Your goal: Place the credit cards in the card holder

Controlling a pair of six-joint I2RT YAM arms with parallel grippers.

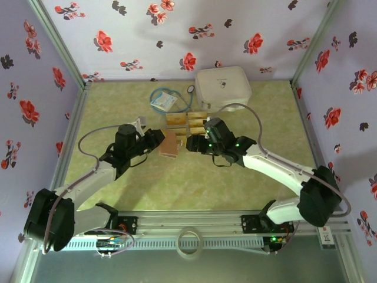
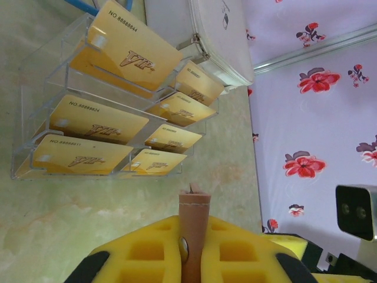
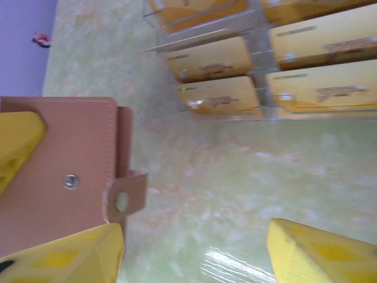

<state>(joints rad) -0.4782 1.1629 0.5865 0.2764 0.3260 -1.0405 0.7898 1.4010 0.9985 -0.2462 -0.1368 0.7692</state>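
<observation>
The reddish-brown card holder [image 1: 171, 144] is held upright on edge above the table, with my left gripper [image 1: 160, 141] shut on it. In the left wrist view its folded edge [image 2: 194, 227] stands pinched between the yellow pads. In the right wrist view the card holder [image 3: 59, 171] is closed, and its snap tab [image 3: 125, 199] hangs unfastened. My right gripper [image 1: 192, 145] is open just right of the holder, one finger [image 3: 65, 259] close under the tab. The golden credit cards [image 1: 187, 121] stand in a clear rack [image 2: 88, 88] behind; [image 3: 218, 59] marks one card.
A large white rounded case [image 1: 222, 86] sits at the back right, close behind the rack. A blue-white packet [image 1: 163, 101] with a blue cord lies at the back centre. Flowered walls close in the table on three sides.
</observation>
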